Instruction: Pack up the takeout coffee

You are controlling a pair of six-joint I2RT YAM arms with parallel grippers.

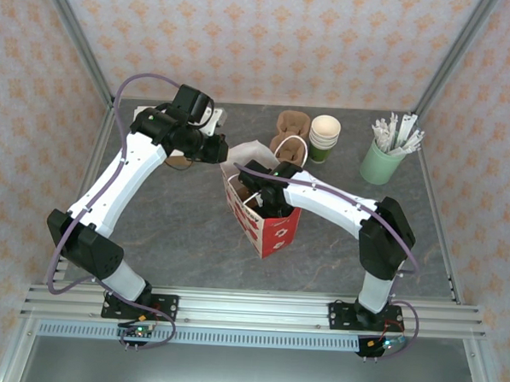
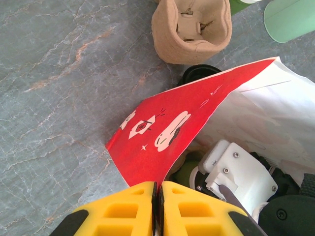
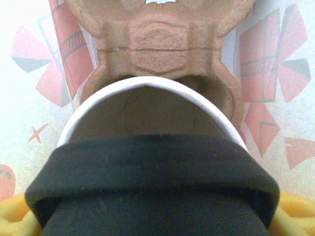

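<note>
A red and white paper bag stands open mid-table. My left gripper is shut on the bag's upper edge; in the left wrist view its yellow fingertips pinch the red panel. My right gripper reaches down into the bag's mouth. In the right wrist view the takeout coffee, with its black lid up close, sits between my right gripper's yellow fingers. Just below it is a brown pulp cup carrier on the bag's floor. A green patch of the cup shows inside the bag beside the right wrist.
Behind the bag are another brown pulp carrier, a stack of lidless green cups and a pale green holder of white sticks. A black round lid peeks from behind the bag's edge. Metal frame posts stand at the table's corners.
</note>
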